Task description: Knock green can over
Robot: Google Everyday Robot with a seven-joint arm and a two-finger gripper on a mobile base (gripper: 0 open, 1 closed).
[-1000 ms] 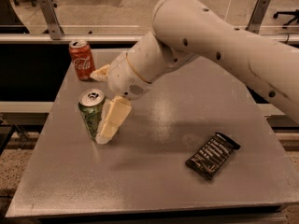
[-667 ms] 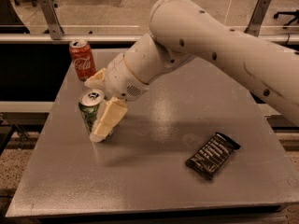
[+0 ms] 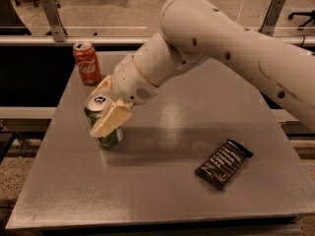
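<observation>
While the green aluminium soda can [image 3: 109, 137] stands at centre-left of the grey worktop [image 3: 162, 181], the cream two-finger tool [image 3: 95, 112] brackets it, spread apart, its front finger [image 3: 110, 119] lying across the can's side.

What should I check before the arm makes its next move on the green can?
1. Target standing: the green can is upright on the table, not yet tipped: ok.
2. Contact: the gripper is at the green can, against its upper half: ok.
3. Bystander: the red can stands apart, behind the green can: ok.
4. Clutter: the snack bar lies well away, toward the camera's right: ok.
5. Room to fall: the green can is near the table's edge on the camera's left and might roll off: cannot tell.
</observation>
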